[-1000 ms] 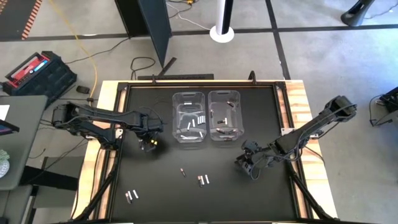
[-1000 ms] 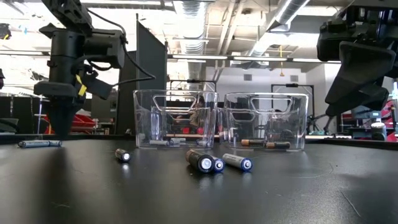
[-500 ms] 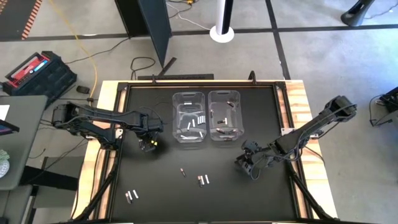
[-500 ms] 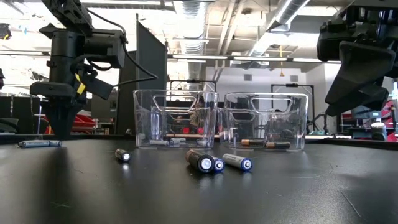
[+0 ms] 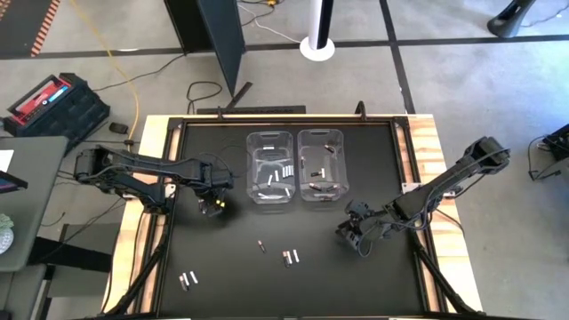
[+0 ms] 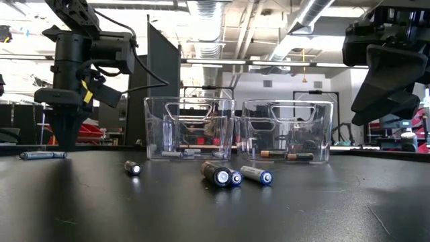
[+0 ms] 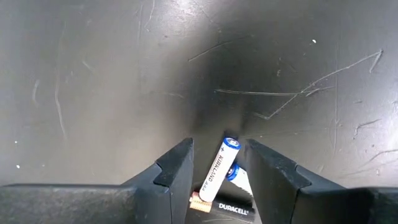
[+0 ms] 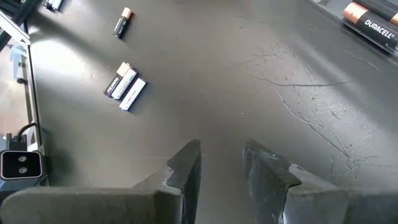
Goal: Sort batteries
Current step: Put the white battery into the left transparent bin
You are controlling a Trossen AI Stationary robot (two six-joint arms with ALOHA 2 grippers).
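Observation:
Loose batteries lie on the black table: a single one (image 5: pixel 261 246), a small group (image 5: pixel 291 257) and a pair (image 5: pixel 188 279). My left gripper (image 5: pixel 213 207) points straight down, low over the table left of the bins. Its open fingers (image 7: pixel 177 168) stand on either side of a white blue-ended battery (image 7: pixel 221 169), with a second white one and a dark Duracell (image 7: pixel 233 210) beside it. None of these visibly touches the fingers. My right gripper (image 5: pixel 347 235) hangs open and slanted down near the table's right side, with bare table between its fingers (image 8: pixel 186 162).
Two clear bins stand side by side at the table's far middle. The left bin (image 5: pixel 251 169) holds silvery-white batteries and the right bin (image 5: pixel 343 156) holds dark ones. A dark copper-ended battery (image 8: pixel 370 23) lies beyond my right gripper. The table has a raised wooden border (image 5: pixel 427 160).

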